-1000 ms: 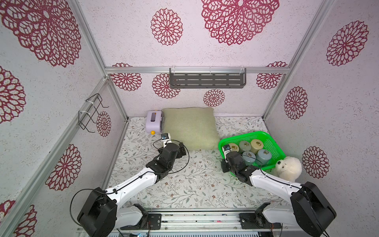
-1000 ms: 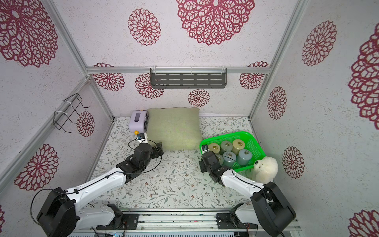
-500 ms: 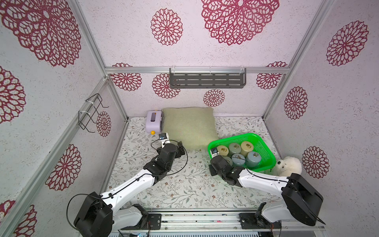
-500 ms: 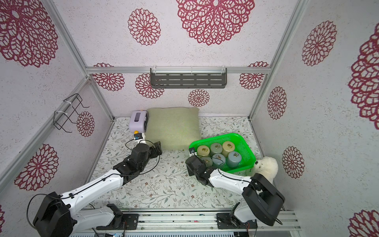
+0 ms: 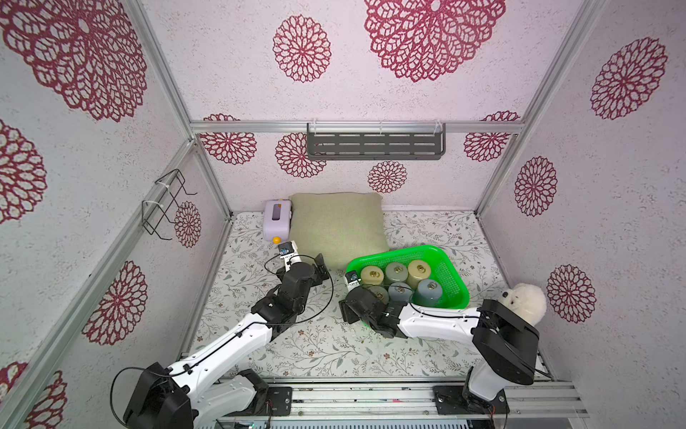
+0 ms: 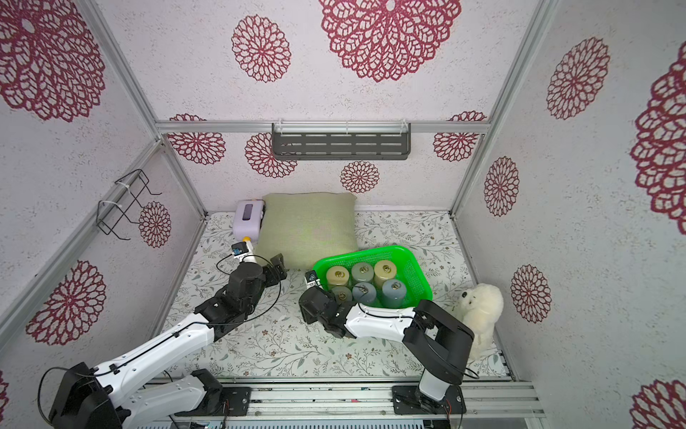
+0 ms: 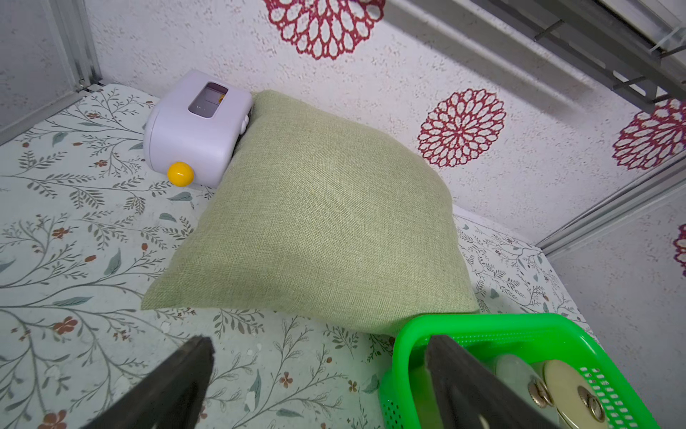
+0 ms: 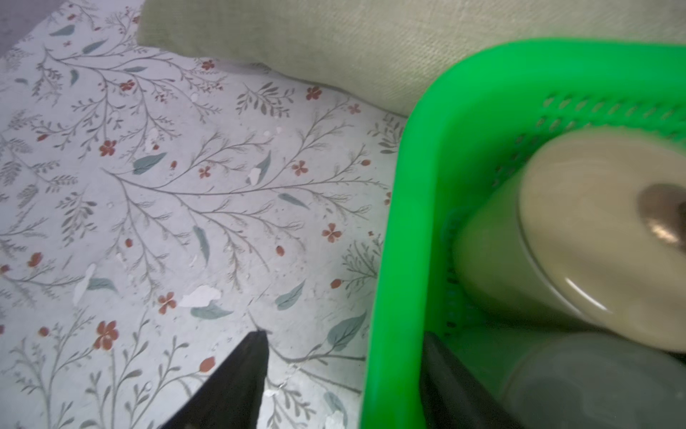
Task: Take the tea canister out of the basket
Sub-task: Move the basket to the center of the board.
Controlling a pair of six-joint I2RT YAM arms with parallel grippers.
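We see the basket [image 5: 447, 276], bright green with mesh walls, sitting on the flowered tabletop [image 5: 304, 341] toward the right side. Its far left corner lies just beside the front corner of the green pillow [image 5: 336, 226]. We cannot tell whether the two touch.

Six tea canisters [image 5: 396, 273] stand upright inside it in two rows of three, packed close, each with a small metal knob on its lid. The far row runs beige, grey-green, tan. The near row runs olive-grey, grey-blue, blue-grey. All six are in the basket, and none is lifted.

The right tool [image 8: 343, 338] is at the basket's near left corner with its jaws spread. One finger [image 8: 245, 371] is outside over the tabletop, and the other finger [image 8: 449, 379] is inside the green wall [image 8: 404, 230], next to the beige canister [image 8: 594, 252] and a darker one [image 8: 594, 382]. It pinches nothing.

The left tool [image 7: 319, 345] hangs above the tabletop in front of the pillow, jaws spread wide and empty, near the basket's left rim [image 7: 404, 334].

A lilac box [image 5: 276, 221] with a yellow knob leans against the pillow's far left corner. A white plush toy [image 5: 527, 301] sits right of the basket.
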